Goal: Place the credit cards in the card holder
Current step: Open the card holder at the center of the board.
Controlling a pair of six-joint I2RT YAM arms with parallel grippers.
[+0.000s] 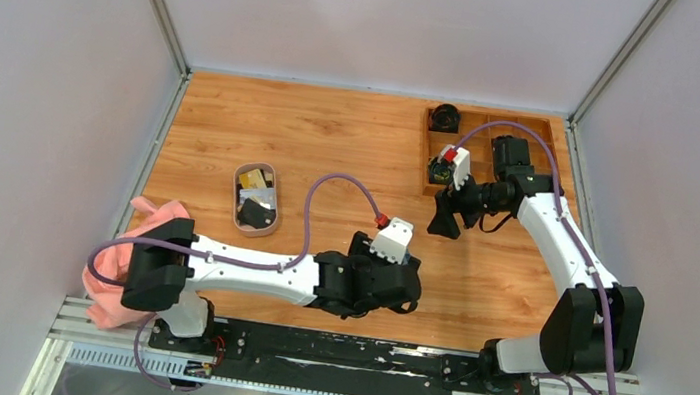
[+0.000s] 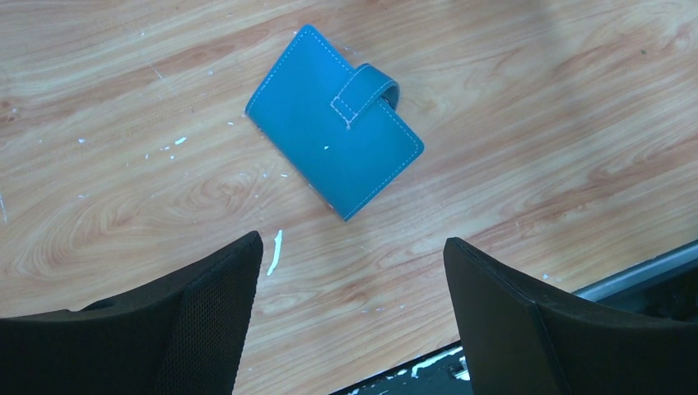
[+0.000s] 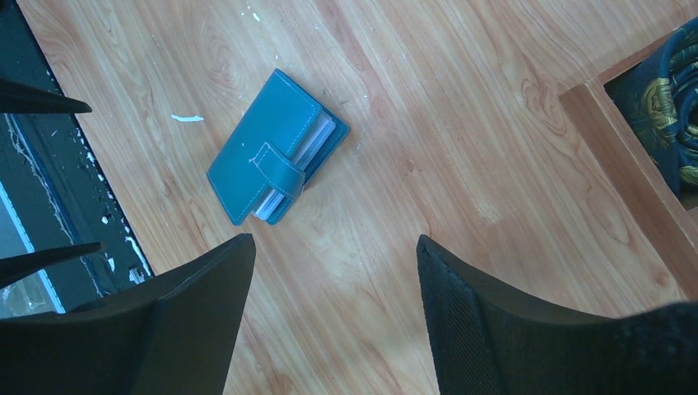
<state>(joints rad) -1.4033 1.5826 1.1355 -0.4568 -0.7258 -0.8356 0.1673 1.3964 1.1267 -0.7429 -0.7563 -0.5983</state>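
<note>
The card holder [image 2: 333, 123] is a teal-blue wallet lying folded shut on the wooden table, its strap wrapped over the edge. The right wrist view also shows the card holder [image 3: 276, 148], with pale card edges [image 3: 317, 136] between its covers. In the overhead view the left wrist hides it. My left gripper [image 2: 352, 241] hovers just short of it, open and empty. My right gripper [image 3: 333, 239] is open and empty too, held above the table to the wallet's right. A yellowish credit card [image 1: 252, 181] lies in the small oval dish [image 1: 237, 194] further left.
A brown wooden compartment tray [image 1: 492, 115] sits at the back right, close behind the right gripper [image 1: 443, 224]; its corner [image 3: 625, 164] shows in the right wrist view. A pink cloth [image 1: 158, 211] lies by the left arm's base. The black base rail [image 2: 642, 288] runs just past the wallet.
</note>
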